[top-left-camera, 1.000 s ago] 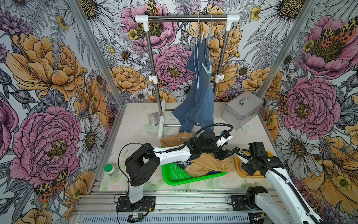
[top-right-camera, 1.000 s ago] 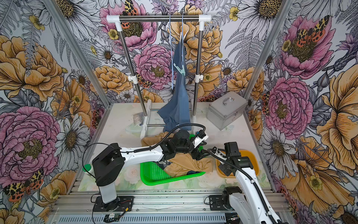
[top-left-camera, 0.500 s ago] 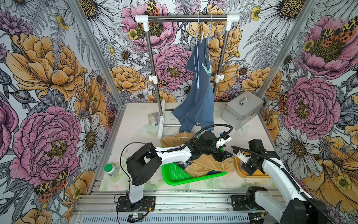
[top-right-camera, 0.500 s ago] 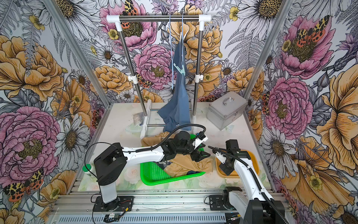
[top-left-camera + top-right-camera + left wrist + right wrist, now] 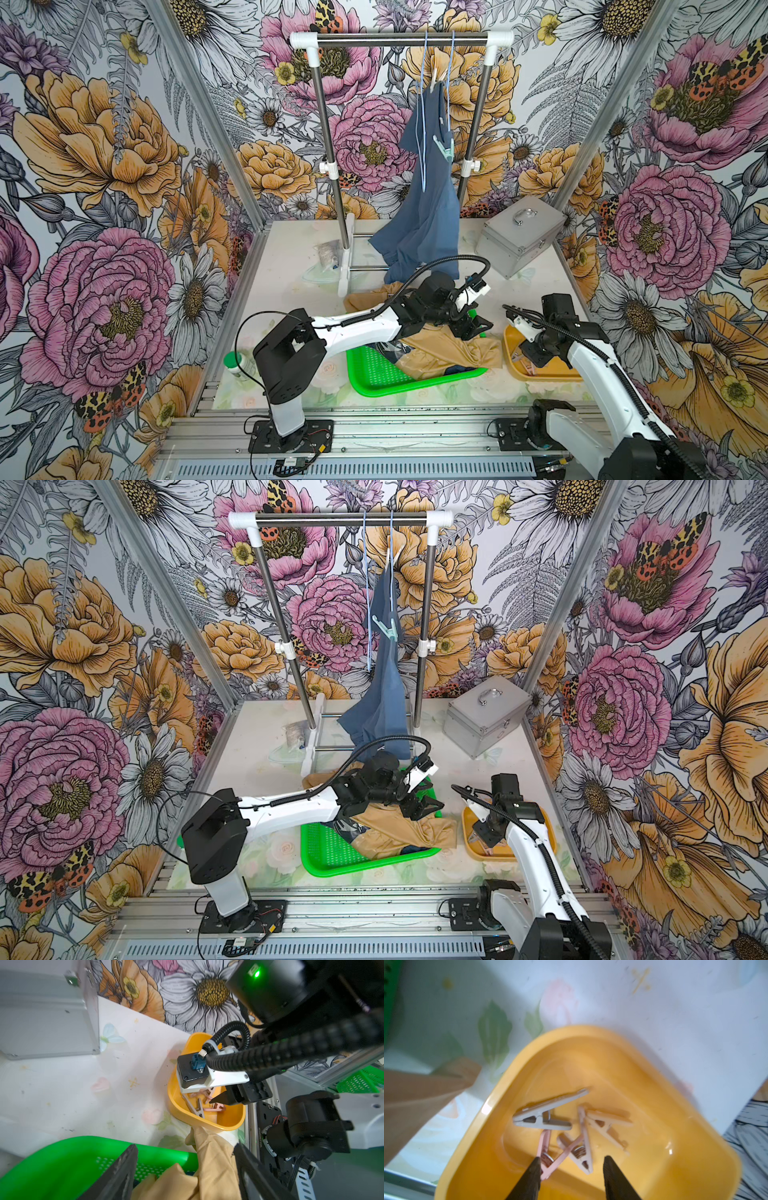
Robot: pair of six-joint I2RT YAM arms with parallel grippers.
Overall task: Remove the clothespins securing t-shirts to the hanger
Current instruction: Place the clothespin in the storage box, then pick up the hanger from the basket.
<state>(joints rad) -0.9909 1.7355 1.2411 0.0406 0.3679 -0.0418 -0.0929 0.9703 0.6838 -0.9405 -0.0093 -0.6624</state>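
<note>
Right gripper (image 5: pixel 572 1158) hangs low over yellow bin (image 5: pixel 675 1105), at 4 o'clock on the table. Its jaws are apart and clamp nothing. Pink clothespin (image 5: pixel 548 1159) leans on 1 finger (image 5: pixel 533 1174), not pinched. 3 more lie loose in the bin: grey clothespin (image 5: pixel 542 1115), beige clothespin (image 5: pixel 606 1124), pale pink clothespin (image 5: pixel 583 1147). Bin looks like the drop-off for pulled pins, hence the pose.

Left gripper (image 5: pixel 185 1146) sits at the 3 o'clock end of green tray (image 5: pixel 374 370), jaws wide apart and empty, just above tan t-shirt (image 5: pixel 449 349) heaped there. Probably parked clear of the other arm.

Farther back at 12 o'clock, blue t-shirt (image 5: pixel 428 208) hangs from wire hanger (image 5: pixel 425 54) on rack (image 5: pixel 399 37), hem on the table. Mint clothespin (image 5: pixel 444 145) and top beige clothespin (image 5: pixel 435 79) still bite it, so the job isn't finished. Metal case (image 5: pixel 515 241) at 2 o'clock, untouched.
</note>
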